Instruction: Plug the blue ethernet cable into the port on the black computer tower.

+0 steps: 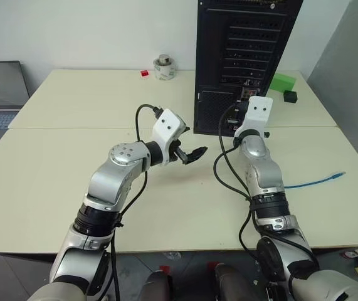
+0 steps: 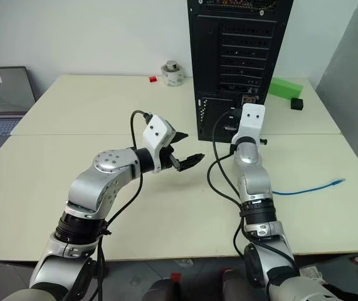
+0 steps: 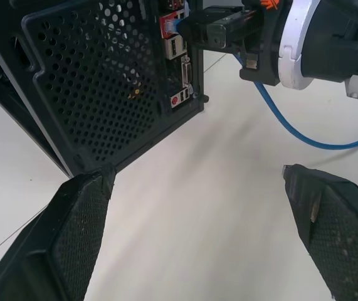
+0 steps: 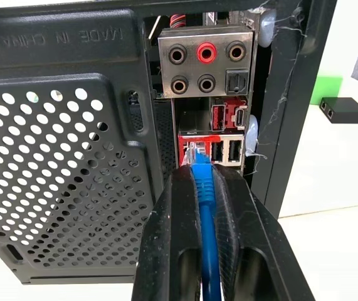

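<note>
The black computer tower stands at the back of the table, its rear panel facing me. My right gripper is shut on the blue ethernet cable just behind its clear plug. The plug's tip sits at the mouth of the port in the red-edged connector block; I cannot tell whether it is seated. The rest of the cable trails over the table to the right. My left gripper hovers open and empty above the table, left of the tower's lower rear corner, its fingers spread wide.
A grey laptop lies at the far left. A tape roll and a small red piece sit behind, left of the tower. A green block and a small black box lie to its right.
</note>
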Robot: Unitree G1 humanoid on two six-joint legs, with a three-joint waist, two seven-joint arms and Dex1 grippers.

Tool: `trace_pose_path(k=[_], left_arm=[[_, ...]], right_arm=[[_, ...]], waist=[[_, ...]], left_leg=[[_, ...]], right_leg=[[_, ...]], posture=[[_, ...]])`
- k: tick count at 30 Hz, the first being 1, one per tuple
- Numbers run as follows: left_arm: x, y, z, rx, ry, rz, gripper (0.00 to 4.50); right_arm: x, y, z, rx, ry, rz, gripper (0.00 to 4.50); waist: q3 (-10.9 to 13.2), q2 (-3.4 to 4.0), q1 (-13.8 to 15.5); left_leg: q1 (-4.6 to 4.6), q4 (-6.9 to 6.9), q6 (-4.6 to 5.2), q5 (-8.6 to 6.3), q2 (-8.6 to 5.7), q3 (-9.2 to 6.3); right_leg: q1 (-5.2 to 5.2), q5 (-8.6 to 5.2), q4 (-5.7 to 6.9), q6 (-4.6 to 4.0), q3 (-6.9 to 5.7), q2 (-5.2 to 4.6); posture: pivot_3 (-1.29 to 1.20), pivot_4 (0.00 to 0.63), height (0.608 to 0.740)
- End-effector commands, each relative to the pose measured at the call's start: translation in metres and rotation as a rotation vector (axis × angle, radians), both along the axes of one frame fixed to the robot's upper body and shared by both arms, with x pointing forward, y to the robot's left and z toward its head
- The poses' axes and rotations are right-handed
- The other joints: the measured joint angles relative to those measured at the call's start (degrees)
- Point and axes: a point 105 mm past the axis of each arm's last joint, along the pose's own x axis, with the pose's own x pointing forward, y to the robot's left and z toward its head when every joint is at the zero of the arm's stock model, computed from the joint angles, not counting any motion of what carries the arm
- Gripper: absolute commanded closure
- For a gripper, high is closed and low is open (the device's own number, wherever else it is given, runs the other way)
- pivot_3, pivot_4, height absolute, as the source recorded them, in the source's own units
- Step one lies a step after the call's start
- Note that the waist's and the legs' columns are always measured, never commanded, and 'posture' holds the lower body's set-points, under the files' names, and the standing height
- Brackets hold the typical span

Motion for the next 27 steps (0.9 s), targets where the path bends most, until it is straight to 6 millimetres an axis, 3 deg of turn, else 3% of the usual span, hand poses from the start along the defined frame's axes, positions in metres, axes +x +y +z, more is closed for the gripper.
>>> trace_pose_path(k=[1, 27], left_arm=[[-0.004, -0.004, 0.011, 0.007, -0.061, -0.026, 0.00], [0.017, 0.012, 0.018, 0.032, -0.081, 0.085, 0.00]], right_arm=[[-0.002, 0.005, 0.036, 0.003, -0.109, 0.018, 4.48], [0.010, 0.034, 0.041, -0.054, -0.123, -0.063, 4.48]], waist=[[0.0, 0.00, 0.0], [0.0, 0.00, -1.3]], left_leg=[[-0.02, 0.00, 0.00, 0.00, 0.00, 0.01], [-0.10, 0.01, -0.06, 0.04, 0.06, 0.10]], right_leg=[[-0.04, 0.00, 0.01, 0.00, 0.01, 0.00], [-0.27, 0.03, 0.23, -0.04, 0.12, -0.04]], posture=[[0.00, 0.150, 0.740], [0.00, 0.150, 0.740]])
